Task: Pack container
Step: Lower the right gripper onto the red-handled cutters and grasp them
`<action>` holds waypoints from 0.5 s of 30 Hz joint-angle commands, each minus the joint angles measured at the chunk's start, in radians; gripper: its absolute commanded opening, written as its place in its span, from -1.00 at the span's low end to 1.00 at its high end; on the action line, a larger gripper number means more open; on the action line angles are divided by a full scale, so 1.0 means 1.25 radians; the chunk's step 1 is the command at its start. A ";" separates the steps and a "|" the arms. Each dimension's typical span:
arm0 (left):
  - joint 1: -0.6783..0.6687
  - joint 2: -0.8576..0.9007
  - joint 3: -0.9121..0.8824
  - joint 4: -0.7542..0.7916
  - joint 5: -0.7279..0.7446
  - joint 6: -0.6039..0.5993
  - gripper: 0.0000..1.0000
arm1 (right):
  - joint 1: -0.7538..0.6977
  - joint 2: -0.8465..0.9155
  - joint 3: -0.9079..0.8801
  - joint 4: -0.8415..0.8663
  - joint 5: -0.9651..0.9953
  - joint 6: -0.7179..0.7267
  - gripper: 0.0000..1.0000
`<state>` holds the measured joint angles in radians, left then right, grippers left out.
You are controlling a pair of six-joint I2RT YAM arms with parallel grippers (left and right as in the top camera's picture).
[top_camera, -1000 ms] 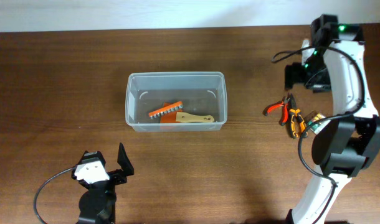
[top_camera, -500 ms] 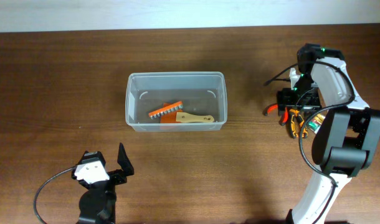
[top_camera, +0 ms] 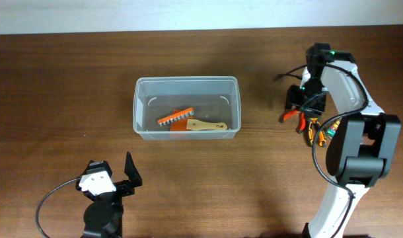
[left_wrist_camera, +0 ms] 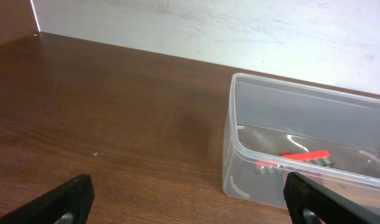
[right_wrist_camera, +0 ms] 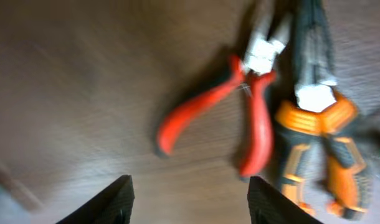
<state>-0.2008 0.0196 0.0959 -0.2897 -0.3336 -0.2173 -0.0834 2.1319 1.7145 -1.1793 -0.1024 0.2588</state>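
- Near table (top_camera: 56, 79) centre, slightly twd 9 o'clock: container (top_camera: 187, 79), upright; orange toothed tool (top_camera: 175, 117) & wooden-handled brush (top_camera: 207, 125) lie inside by its 6 o'clock wall.
- Right gripper (right_wrist_camera: 189, 186) at container's 3 o'clock, well apart from it, fingers spread, empty, above red pliers (right_wrist_camera: 257, 106); orange-black pliers (right_wrist_camera: 318, 106) just beside those.
- Left gripper (left_wrist_camera: 187, 186) at container's 7 o'clock, fingers spread, empty.
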 commanded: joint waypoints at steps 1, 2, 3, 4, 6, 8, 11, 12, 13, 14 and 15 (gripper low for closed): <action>-0.003 -0.005 -0.002 -0.002 -0.003 0.007 0.98 | 0.015 0.007 -0.004 0.022 -0.035 0.126 0.18; -0.003 -0.005 -0.002 -0.002 -0.003 0.007 0.99 | 0.015 0.007 -0.004 0.029 -0.036 0.143 0.18; -0.003 -0.005 -0.002 -0.002 -0.003 0.007 0.99 | 0.015 0.007 -0.004 0.035 -0.036 0.162 0.18; -0.003 -0.005 -0.002 -0.002 -0.003 0.007 0.98 | 0.015 0.007 -0.004 0.041 -0.035 0.182 0.18; -0.003 -0.005 -0.002 -0.002 -0.003 0.007 0.99 | 0.014 0.007 -0.004 0.052 -0.035 0.215 0.17; -0.003 -0.005 -0.002 -0.002 -0.003 0.007 0.99 | 0.014 0.007 -0.005 0.065 -0.035 0.251 0.14; -0.003 -0.005 -0.002 -0.002 -0.003 0.007 0.98 | 0.014 0.007 -0.005 0.081 -0.035 0.312 0.06; -0.003 -0.005 -0.002 -0.002 -0.003 0.007 0.98 | 0.014 0.007 -0.005 0.089 -0.035 0.332 0.05; -0.003 -0.005 -0.002 -0.002 -0.003 0.007 0.98 | 0.014 0.007 -0.005 0.094 -0.035 0.344 0.04; -0.003 -0.005 -0.002 -0.002 -0.003 0.007 0.98 | 0.015 0.007 -0.005 0.099 -0.036 0.354 0.03; -0.003 -0.005 -0.002 -0.002 -0.003 0.007 0.98 | 0.015 0.007 -0.005 0.101 -0.035 0.367 0.01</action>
<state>-0.2008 0.0196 0.0959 -0.2901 -0.3336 -0.2173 -0.0681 2.1319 1.7145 -1.0595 -0.1413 0.6178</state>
